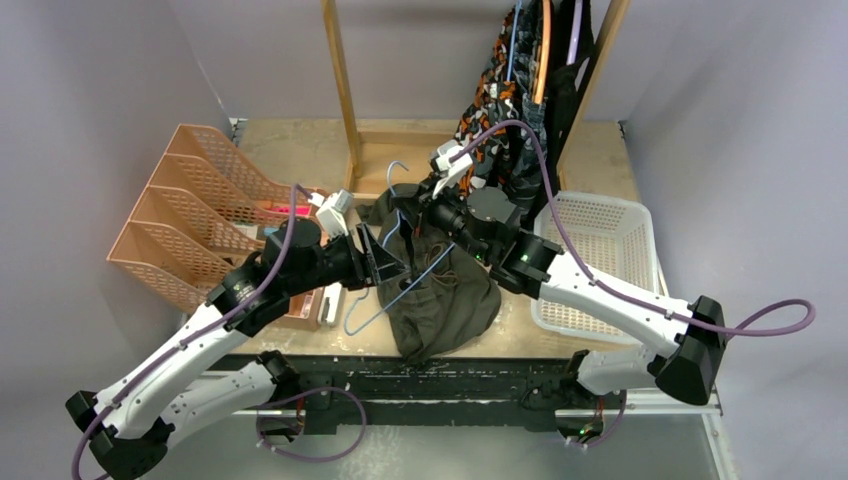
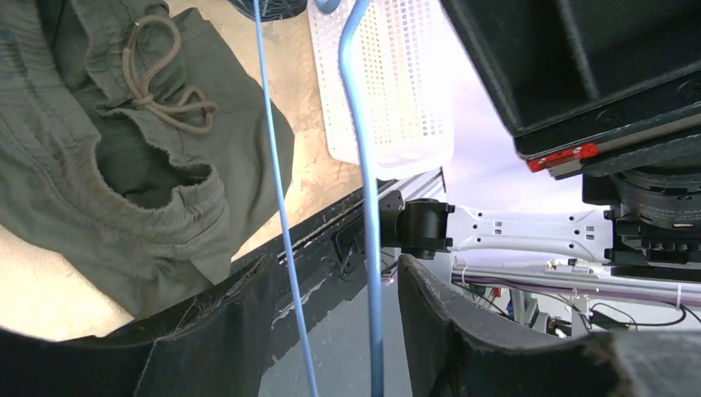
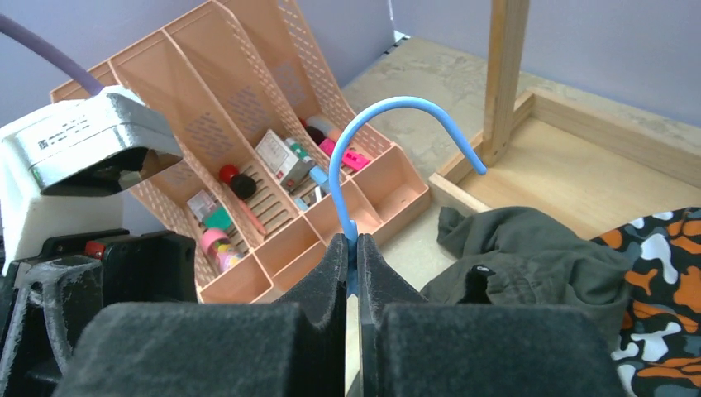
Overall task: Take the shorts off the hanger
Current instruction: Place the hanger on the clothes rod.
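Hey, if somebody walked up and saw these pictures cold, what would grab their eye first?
Olive green shorts lie crumpled at the centre, tangled with a blue hanger. The right gripper pinches the hanger's neck shut, while the left gripper stands open around its wires. Camouflage shorts hang on the wooden rack at the back.

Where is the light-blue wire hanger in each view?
Top external: light-blue wire hanger at centre, across the olive green fabric shorts.
Left wrist: two wires running down mid-frame, between the fingers of the open left gripper.
Right wrist: hook arching at centre, neck pinched by the right gripper.
Shared landmark: the shorts, in all three.
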### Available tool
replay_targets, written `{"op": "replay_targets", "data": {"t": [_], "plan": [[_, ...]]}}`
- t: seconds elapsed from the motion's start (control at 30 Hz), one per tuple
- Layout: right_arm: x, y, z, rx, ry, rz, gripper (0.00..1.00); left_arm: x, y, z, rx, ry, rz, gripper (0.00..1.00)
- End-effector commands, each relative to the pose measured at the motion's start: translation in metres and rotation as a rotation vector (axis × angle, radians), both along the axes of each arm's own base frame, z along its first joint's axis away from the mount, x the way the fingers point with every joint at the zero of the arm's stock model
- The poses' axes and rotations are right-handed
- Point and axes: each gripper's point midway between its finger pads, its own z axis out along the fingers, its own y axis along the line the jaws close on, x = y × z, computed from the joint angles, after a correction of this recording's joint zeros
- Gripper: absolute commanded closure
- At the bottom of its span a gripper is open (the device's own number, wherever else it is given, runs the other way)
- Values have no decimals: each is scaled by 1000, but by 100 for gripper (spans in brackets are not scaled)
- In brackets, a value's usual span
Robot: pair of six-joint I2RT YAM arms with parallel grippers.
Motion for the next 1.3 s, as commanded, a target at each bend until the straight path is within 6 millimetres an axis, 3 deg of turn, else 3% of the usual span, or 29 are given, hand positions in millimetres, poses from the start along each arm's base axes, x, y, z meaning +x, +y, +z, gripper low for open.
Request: {"op": "replay_targets", "data": {"t": [0.0,0.07,0.17,0.33,0.4,0.57,0.67,0.77,0.83,0.97,1.13,1.27], "plan": [[7,-15,39,84,-77,-83,100,-6,4,14,5,-32,-18,45],[9,-16,39,82,-76,-96,100,-9,8,9,24,-19,-19,45],[10,-14,41,79,-81,-92,100,-7,21,1,96,-13,25,54],[13,-8,38,25,-79,-97,100,-6,34,1,160,-25,58,90],[12,-5,38,16,-80,-95,100,-5,34,3,168,-32,57,100],[5,5,41,16,-70,-38,98,5,51,4,246,-29,146,100],[0,3,50,48,-45,-31,83,13,63,14,275,-57,215,100],[-5,-1,61,87,-10,-26,55,21,69,33,283,-97,261,100],[-7,-8,70,102,-2,-46,47,27,74,42,301,-116,294,100],[-15,-26,88,147,0,-63,44,40,63,60,313,-175,271,100],[-20,-73,99,186,0,-188,42,67,53,85,420,-228,265,100],[-32,-105,95,167,9,-237,42,95,56,110,551,-275,309,100]]}}
